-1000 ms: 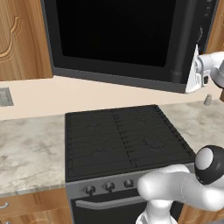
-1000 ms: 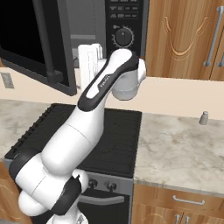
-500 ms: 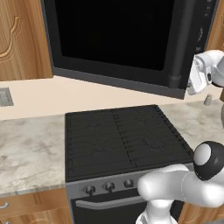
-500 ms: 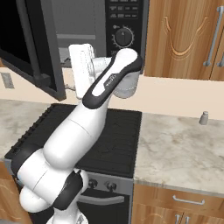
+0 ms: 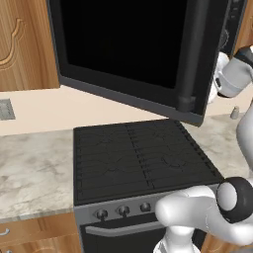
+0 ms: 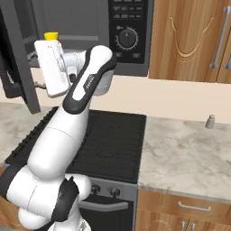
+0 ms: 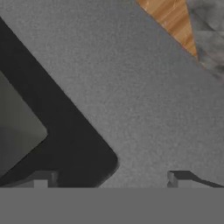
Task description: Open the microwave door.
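Pincer (image 7: 111, 179) agape against matte grey microwave door (image 7: 144, 87)

No legible text; control panel (image 6: 127, 31) markings too blurry.

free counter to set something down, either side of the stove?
Left marble counter, from stove to wall outlet: bare. Right counter: open apart from a small shaker at the back wall. Crowded above the stove: open microwave door and arm.

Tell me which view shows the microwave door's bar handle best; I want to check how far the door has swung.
The left base view: the microwave door faces that camera, with its bar handle running down the right edge. The right base view catches the door edge-on at the far left. The hand view shows its grey inner face, no handle.
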{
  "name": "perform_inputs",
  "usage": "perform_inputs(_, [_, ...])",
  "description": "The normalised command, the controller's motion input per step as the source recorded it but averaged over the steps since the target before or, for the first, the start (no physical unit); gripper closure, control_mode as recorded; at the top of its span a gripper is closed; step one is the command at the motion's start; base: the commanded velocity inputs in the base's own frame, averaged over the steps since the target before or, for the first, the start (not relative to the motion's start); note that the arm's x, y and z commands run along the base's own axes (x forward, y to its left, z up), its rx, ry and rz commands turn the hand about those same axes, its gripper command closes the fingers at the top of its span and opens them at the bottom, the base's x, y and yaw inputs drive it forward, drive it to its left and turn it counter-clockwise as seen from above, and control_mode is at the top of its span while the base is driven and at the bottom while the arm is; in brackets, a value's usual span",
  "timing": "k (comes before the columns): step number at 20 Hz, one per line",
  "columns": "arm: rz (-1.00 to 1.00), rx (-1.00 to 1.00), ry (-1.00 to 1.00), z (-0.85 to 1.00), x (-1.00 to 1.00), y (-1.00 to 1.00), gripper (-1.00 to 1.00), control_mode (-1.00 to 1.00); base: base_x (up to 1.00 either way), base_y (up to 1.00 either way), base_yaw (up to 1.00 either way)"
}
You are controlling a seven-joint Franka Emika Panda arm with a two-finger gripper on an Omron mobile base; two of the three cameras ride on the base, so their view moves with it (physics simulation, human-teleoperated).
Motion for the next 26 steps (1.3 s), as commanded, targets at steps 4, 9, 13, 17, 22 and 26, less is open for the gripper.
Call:
perform_inputs(4, [0.02,-0.04,0.00,0.10,-0.33,1.00,-1.00,-1.00,0.00,0.00,0.00])
perform_inputs(9, [0.00,-0.07,0.00,0.12,-0.47,1.00,-1.00,-1.00,0.00,0.00,0.00])
perform_inputs(13, [-0.01,-0.08,-0.01,0.03,-0.36,1.00,-1.00,-1.00,0.00,0.00,0.00])
perform_inputs(17, [-0.09,-0.06,0.00,0.00,-0.01,1.00,-1.00,-1.00,0.00,0.00,0.00])
perform_inputs(22, [-0.04,-0.02,0.00,0.00,0.05,0.20,-1.00,-1.00,0.00,0.00,0.00])
perform_inputs(26, [0.00,0.00,0.00,0.00,0.00,0.00,-1.00,-1.00,0.00,0.00,0.00])
